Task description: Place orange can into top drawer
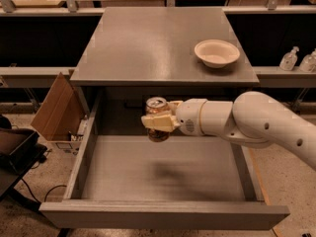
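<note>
The orange can is upright, with its silver top showing, and is held in my gripper. The gripper's cream fingers are shut around the can's middle. The can hangs above the back part of the open top drawer, a wide grey tray pulled out from under the grey cabinet top. The can's shadow falls on the drawer floor below it. My white arm reaches in from the right.
A white bowl sits on the cabinet top at the right. A cardboard box stands left of the drawer. Clear bottles stand on a shelf at the far right. A dark object is at the lower left.
</note>
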